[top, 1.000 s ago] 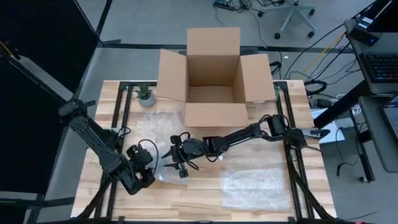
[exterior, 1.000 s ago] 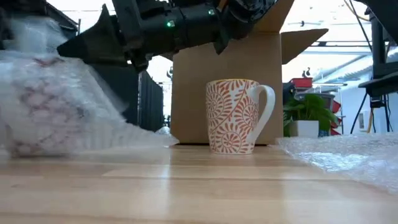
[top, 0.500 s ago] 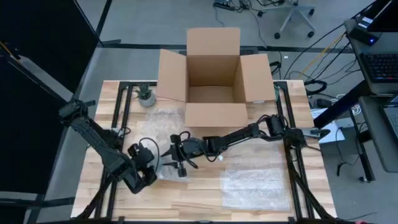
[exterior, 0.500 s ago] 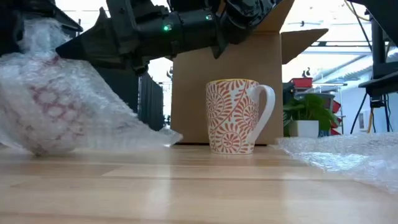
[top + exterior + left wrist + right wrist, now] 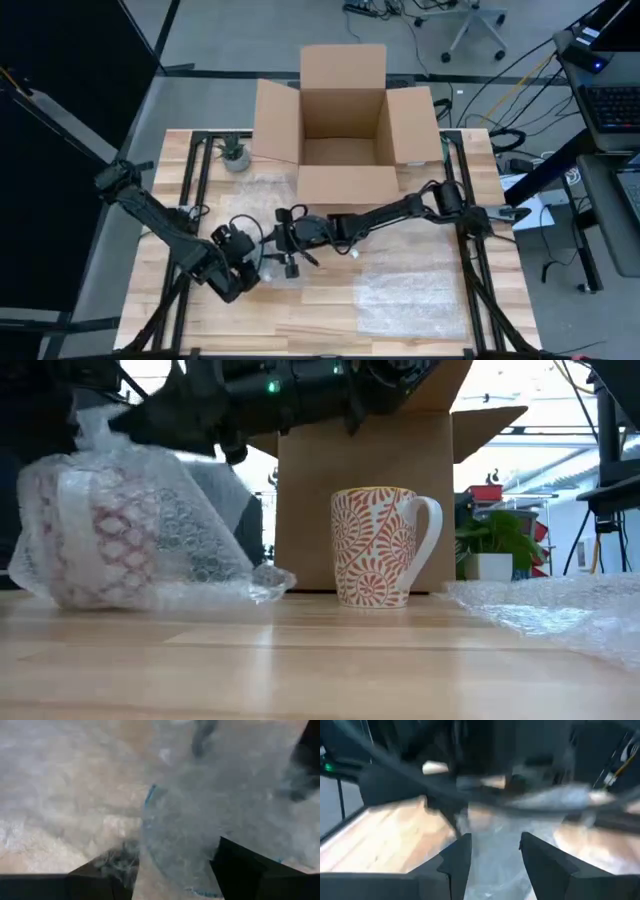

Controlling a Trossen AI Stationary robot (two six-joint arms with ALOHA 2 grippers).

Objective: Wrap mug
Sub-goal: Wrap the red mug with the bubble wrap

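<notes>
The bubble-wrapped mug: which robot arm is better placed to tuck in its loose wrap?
Probably the right: its tool hangs just over the bubble-wrapped mug with its fingers apart, while the left tool sits against the bundle's other side.

Down at table level, a mug swaddled in bubble wrap (image 5: 120, 540) sits on the wooden table (image 5: 320, 660) at the left, its red pattern showing faintly through the plastic, a loose tail of wrap trailing out beside it. Dark arm parts (image 5: 270, 390) hang right above it, a green light glowing on them. Near the middle stands a bare mug (image 5: 385, 547), upright, orange swirls on white, handle to the right. Behind it rises a cardboard box (image 5: 360, 500), flaps open. A second bubble sheet (image 5: 550, 610) lies flat at the right, and a potted plant (image 5: 490, 545) stands farther back.
</notes>
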